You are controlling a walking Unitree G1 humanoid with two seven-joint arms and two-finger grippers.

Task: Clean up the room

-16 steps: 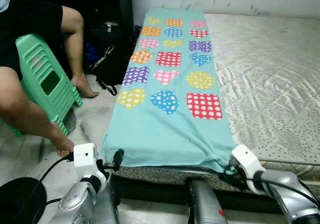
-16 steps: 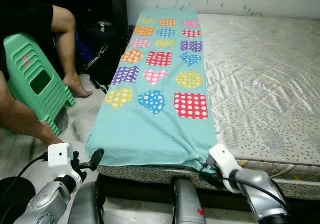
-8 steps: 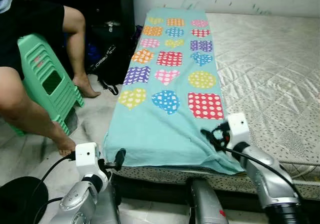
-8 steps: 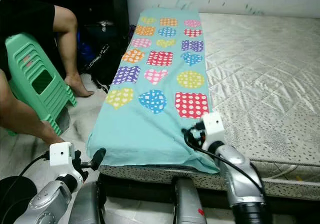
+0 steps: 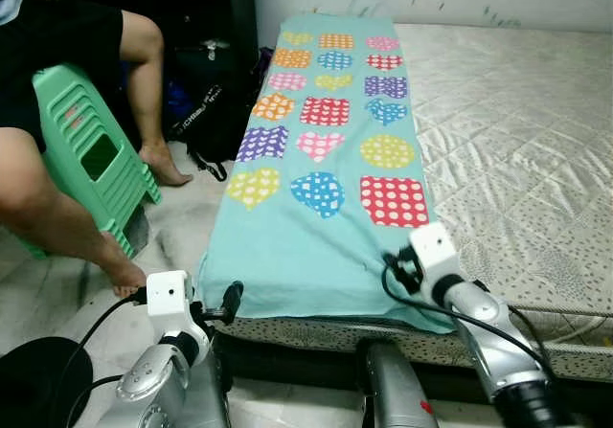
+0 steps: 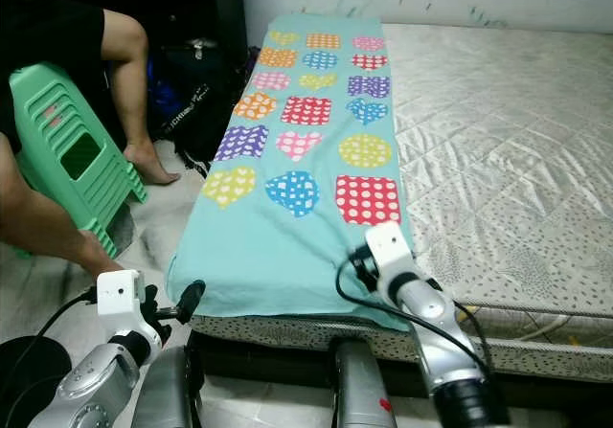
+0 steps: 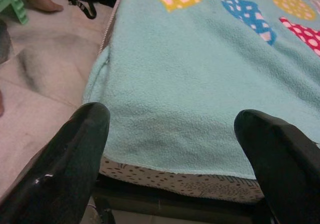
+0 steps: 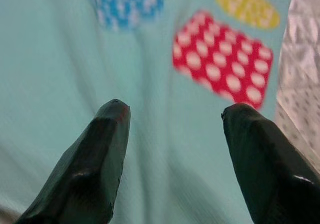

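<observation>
A turquoise fleece blanket (image 5: 326, 160) with coloured dotted hearts and patches lies flat along the left side of the mattress (image 5: 517, 131). My left gripper (image 5: 228, 302) is at the blanket's near left corner, just off the mattress's front edge. It stands open, and the blanket's hem (image 7: 170, 154) lies ahead between its fingers. My right gripper (image 5: 395, 267) hovers open over the blanket's near right part, short of the red dotted patch (image 8: 222, 66). Nothing is between its fingers.
A person sits at the left on a green plastic stool (image 5: 91, 160), with bare legs (image 5: 57, 217) on the floor beside the bed. A black bag (image 5: 206, 112) leans by the mattress. A black round object (image 5: 34, 385) lies at the near left.
My right gripper has risen from the blanket's near right corner at the mattress edge and moved left over the blanket. The left gripper has stayed put.
</observation>
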